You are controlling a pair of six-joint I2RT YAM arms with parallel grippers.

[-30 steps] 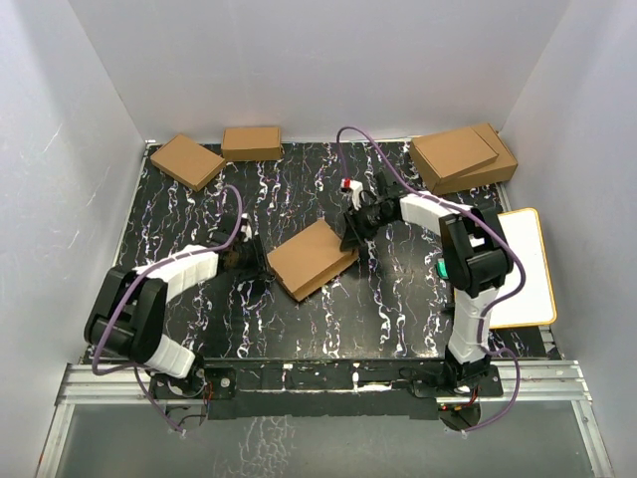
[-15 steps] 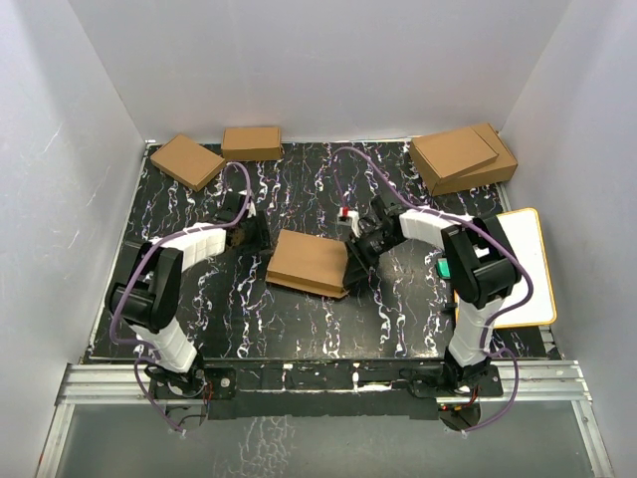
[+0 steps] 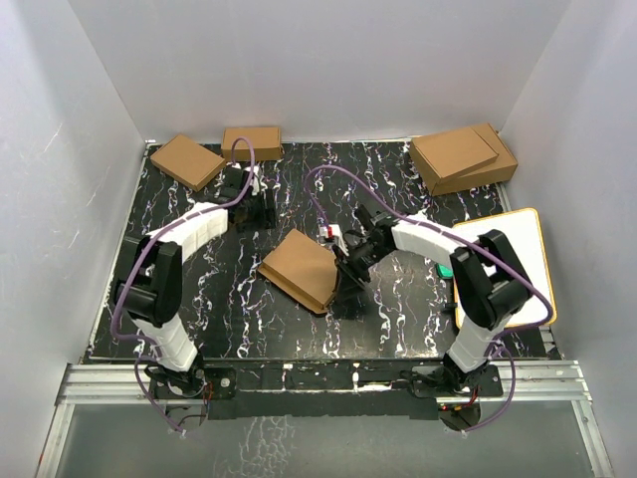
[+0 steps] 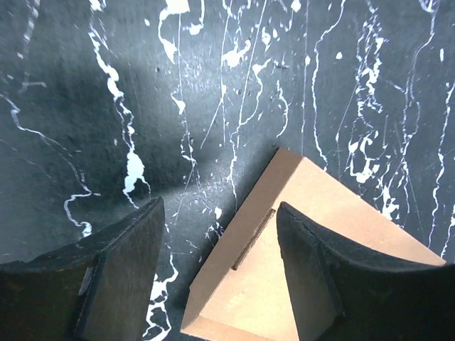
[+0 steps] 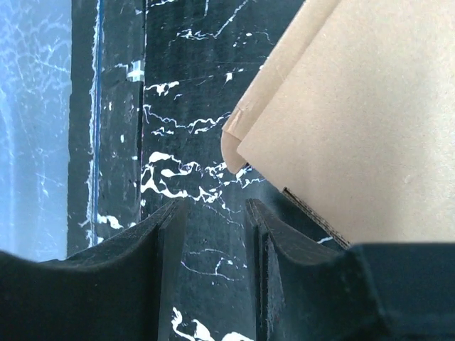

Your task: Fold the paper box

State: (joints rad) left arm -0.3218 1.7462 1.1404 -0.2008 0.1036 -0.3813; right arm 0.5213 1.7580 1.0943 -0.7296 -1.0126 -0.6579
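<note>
Nearly done, we judge: the paper box (image 3: 299, 267) lies folded shut in the middle of the overhead view.
What worries us is the loose tab at its corner in the right wrist view. A nudge there could spring the flap, or slide the whole box across the table (image 3: 398, 309), since nothing braces its other side. We see the right gripper (image 5: 213, 213) just beside the box's right edge, its jaws parted by a narrow gap with nothing between them; whether a finger touches cardboard we cannot tell. The left gripper (image 4: 219, 213) sits close to the box, toward the upper left, jaws spread wide and holding nothing.
</note>
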